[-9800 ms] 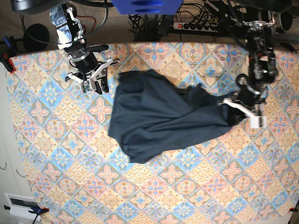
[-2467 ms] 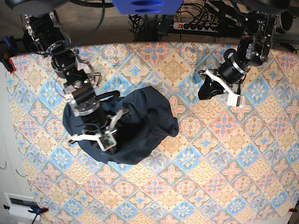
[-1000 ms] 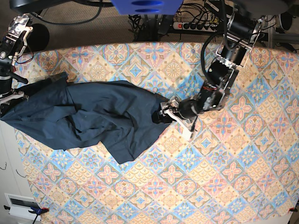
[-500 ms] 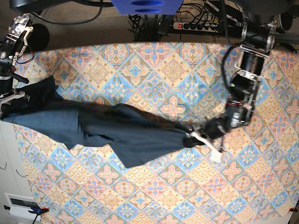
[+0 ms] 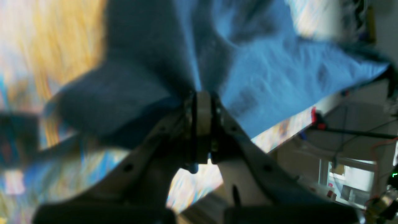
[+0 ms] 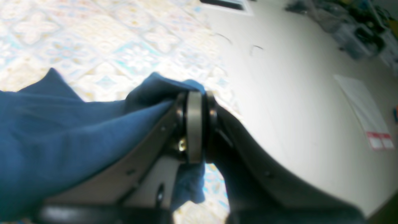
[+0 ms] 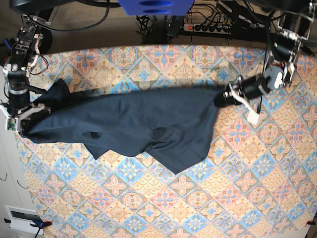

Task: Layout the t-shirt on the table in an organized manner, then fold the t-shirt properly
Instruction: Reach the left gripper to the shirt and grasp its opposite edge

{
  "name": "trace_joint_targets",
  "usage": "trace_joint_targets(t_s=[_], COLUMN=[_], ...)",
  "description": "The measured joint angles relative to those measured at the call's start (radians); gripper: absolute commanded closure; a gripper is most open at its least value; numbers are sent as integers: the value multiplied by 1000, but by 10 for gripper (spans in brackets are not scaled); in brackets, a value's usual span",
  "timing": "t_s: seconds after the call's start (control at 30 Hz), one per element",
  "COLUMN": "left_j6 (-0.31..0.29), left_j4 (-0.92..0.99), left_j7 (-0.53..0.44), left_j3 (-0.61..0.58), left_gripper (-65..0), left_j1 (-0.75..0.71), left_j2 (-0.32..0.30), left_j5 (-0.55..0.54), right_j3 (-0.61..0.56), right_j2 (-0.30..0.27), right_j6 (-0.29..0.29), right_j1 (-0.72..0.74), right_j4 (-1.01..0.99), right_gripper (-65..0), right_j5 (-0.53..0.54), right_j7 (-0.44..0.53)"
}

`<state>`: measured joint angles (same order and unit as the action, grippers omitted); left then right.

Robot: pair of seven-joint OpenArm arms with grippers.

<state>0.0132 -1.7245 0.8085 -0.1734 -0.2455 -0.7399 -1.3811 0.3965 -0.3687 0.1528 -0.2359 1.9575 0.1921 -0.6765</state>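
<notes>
The large, plain dark navy-teal soft fabric t-shirt (image 7: 133,126) is stretched crosswise over the wide table covered in a colourful tile-pattern cloth of blue, pink, orange and cream diamonds (image 7: 208,198), spanning from that table's left edge in the base view to a point right of centre. The left gripper (image 7: 224,96) has its jaws clamped on a bunched edge of the garment; the left wrist view shows fabric fanning out from between the closed fingertips (image 5: 202,102), though that view is blurred. The right gripper (image 7: 20,124) is likewise pinched tight on the opposite end, with cloth gathered around its closed fingertips (image 6: 194,102), at the table's margin next to the pale floor (image 6: 295,93). The two grips stand well apart, which appears intended to draw the shirt taut and open it out along its length. The upper edge runs fairly straight between the two grips, while the lower portion hangs in an irregular point toward the table's centre, with visible creases and two small puckers. In my judgement the layout stage is incomplete: the shirt is extended but not yet flat or squared, and no fold is present.
</notes>
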Motion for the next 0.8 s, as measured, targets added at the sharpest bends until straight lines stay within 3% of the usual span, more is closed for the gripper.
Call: trace_joint_targets(t_s=[0.1, 0.2, 0.23, 0.33, 0.43, 0.53, 0.63, 0.8], left_j6=[-2, -6, -7, 0, -6, 0, -5, 5], left_j4=[-4, -6, -9, -19, -33, -27, -3, 287], left_j7=[30, 175, 219, 286, 276, 283, 283, 265], left_j3=[8, 10, 10, 33, 123, 220, 259, 214], left_gripper=[0, -2, -30, -147, -320, -447, -456, -456], left_j1=[-60, -71, -70, -37, -6, 45, 143, 368], left_j2=[-4, 18, 19, 21, 20, 61, 130, 272], left_j5=[91, 182, 182, 202, 177, 149, 143, 159], right_j3=[-5, -5, -5, -4, -4, -3, -3, -1], right_j2=[0, 0, 0, 0, 0, -1, 0, -3], right_j6=[0, 0, 0, 0, 0, 0, 0, -5], right_j1=[-3, -2, -3, -3, -2, -2, -2, -1], right_j4=[0, 0, 0, 0, 0, 0, 0, -1], right_gripper=[-5, -5, -5, -5, -5, -4, -4, -4], right_j5=[-1, 1, 0, 0, 0, 0, 0, 0], right_j7=[2, 4, 3, 0, 0, 0, 0, -2])
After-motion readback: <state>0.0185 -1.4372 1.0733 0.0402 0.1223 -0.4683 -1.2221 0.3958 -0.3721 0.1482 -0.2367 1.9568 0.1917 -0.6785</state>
